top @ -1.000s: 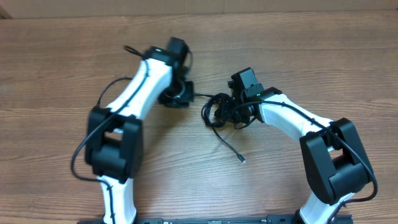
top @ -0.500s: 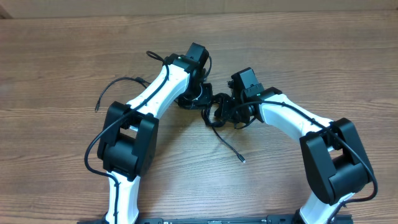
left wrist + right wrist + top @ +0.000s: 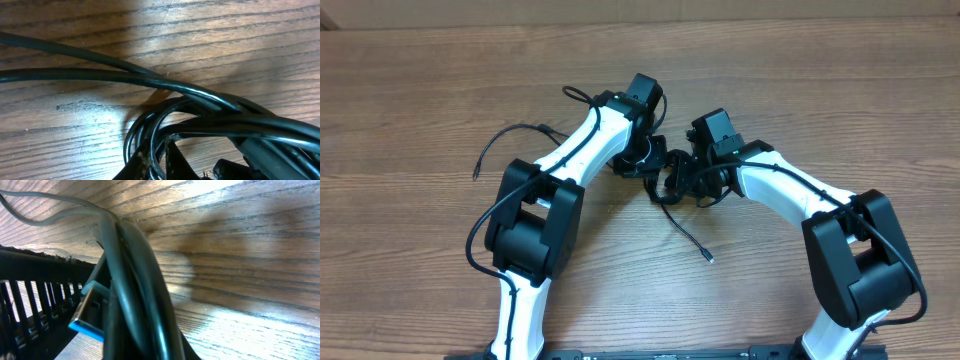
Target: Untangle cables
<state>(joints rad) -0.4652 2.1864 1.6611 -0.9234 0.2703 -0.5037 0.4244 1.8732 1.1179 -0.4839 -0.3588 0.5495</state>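
The cables (image 3: 658, 188) lie as a tangled black bundle at mid-table between both arms. One loose tail (image 3: 691, 238) runs toward the front and ends in a small silver tip (image 3: 709, 259). My left gripper (image 3: 655, 163) is at the bundle's left side. In the left wrist view its fingertips (image 3: 141, 166) stand close together with a glossy strand of the cables (image 3: 200, 107) pinched between them. My right gripper (image 3: 693, 180) is shut on the bundle's right side. In the right wrist view the cables (image 3: 135, 275) fill the jaws, beside a USB plug (image 3: 86, 315) with a blue insert.
Another thin black tail of the bundle lies on the wooden table (image 3: 820, 90) left of the left arm, its plug end (image 3: 476, 174) pointing toward the front. The two arms' wrists stand very close together over the bundle.
The left arm has swung right, from beside the bundle up against it, and its jaws have narrowed onto a strand. The right arm and the bundle have stayed put.
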